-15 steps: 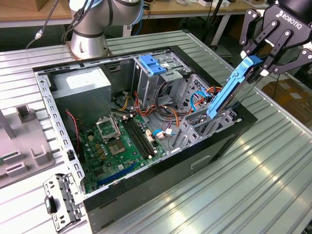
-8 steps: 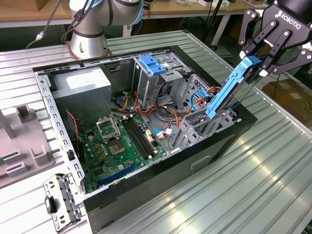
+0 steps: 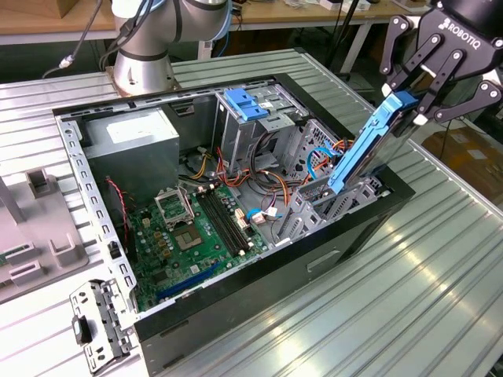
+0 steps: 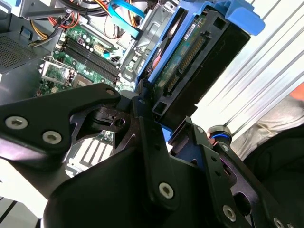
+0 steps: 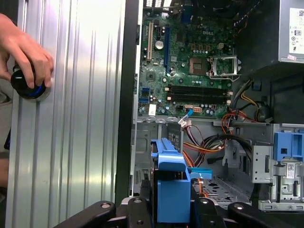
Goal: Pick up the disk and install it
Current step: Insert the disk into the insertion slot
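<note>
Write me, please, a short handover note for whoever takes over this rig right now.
Gripper: fingers shut on the upper end of the blue-railed rectangular metal disk.
Disk: off the table and nearly upright, with its lower end at the grey metal drive bay near the front of the open black computer case. Most of it stands above the rim.
Done: pickup.
Left: the disk is not yet seated in the bay.
Note: a person's hand rests on a round dark knob with a blue ring on the ribbed metal table beside the case.

White lettering on the claw [image 3: 410,106] (ROBOTIQ).
</note>
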